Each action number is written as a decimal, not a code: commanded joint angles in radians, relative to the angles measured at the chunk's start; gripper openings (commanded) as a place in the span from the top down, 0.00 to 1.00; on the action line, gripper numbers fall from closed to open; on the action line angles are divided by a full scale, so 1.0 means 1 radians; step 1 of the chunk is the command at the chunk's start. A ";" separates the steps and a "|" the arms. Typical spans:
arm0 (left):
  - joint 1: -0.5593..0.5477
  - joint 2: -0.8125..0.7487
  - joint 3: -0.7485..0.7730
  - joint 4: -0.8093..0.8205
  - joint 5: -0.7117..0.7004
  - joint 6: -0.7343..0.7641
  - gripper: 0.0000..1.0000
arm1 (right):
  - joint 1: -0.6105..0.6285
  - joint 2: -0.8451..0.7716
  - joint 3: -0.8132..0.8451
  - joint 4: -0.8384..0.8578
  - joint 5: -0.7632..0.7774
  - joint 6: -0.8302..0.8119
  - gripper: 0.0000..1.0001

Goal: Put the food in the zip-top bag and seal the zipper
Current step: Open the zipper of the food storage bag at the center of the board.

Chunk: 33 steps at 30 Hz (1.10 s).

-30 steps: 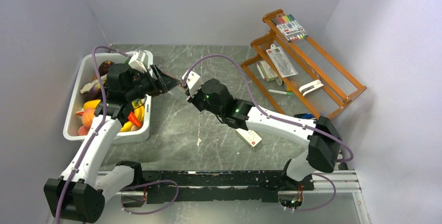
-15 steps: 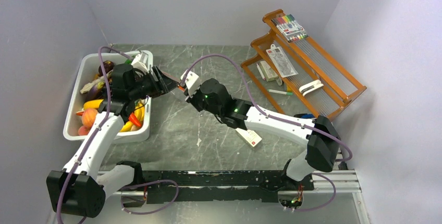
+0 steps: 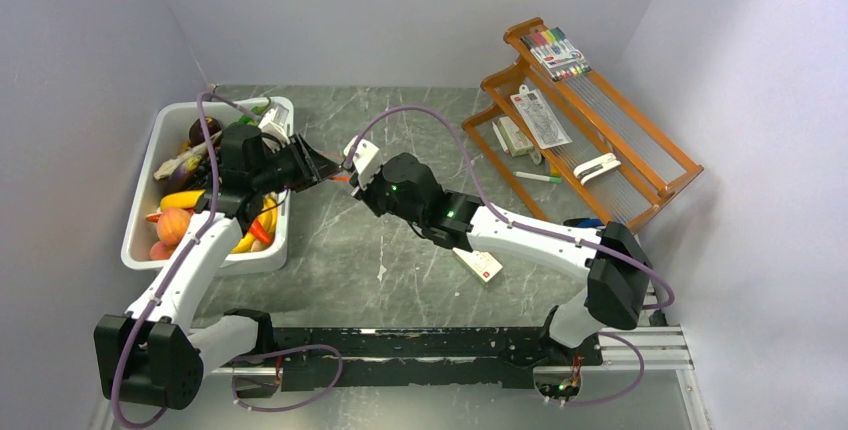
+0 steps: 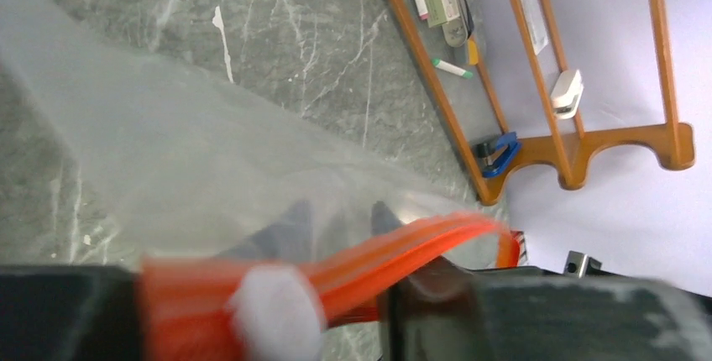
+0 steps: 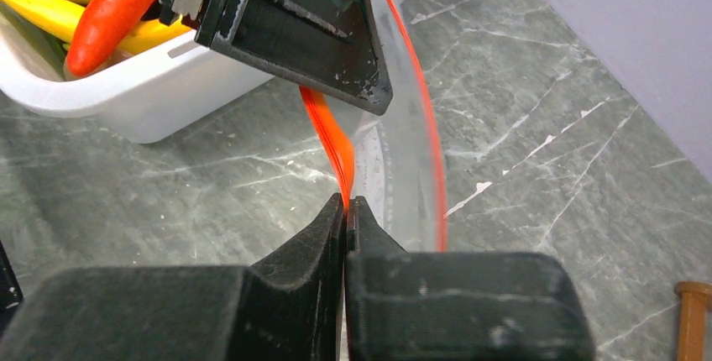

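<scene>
Clear filmy plastic zip-top bag (image 4: 168, 151), glossy zipper (image 5: 327, 136), smooth marbled table (image 4: 277, 34), wooden rack (image 4: 621, 137).

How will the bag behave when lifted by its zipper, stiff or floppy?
Likely floppy: the clear bag hangs as thin wrinkled film below the zipper. Probably very light: the table shows straight through it. The zipper bows between the left gripper and right gripper, so the mouth may sag or twist.

Wooden rack (image 3: 625, 155) holds markers (image 3: 555, 52); white-red box (image 3: 479, 264) lies on table (image 3: 350, 260).
</scene>
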 commanded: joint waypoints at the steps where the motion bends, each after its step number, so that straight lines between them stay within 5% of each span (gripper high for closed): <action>1: 0.004 -0.005 -0.021 0.064 0.042 -0.013 0.78 | 0.006 0.015 -0.004 0.035 0.005 0.038 1.00; 4: 0.004 -0.001 -0.008 0.049 0.055 0.008 0.92 | 0.006 0.011 0.006 0.008 0.029 0.073 0.85; 10: 0.004 0.014 0.001 0.031 0.085 0.027 0.93 | 0.006 -0.009 0.088 -0.123 0.011 0.191 0.63; 26: 0.001 0.023 0.014 -0.005 0.121 0.046 0.93 | 0.006 0.035 0.230 -0.271 0.174 0.151 0.48; 33: 0.001 0.029 0.021 -0.010 0.123 0.047 0.93 | 0.006 0.073 0.240 -0.265 0.088 0.192 0.48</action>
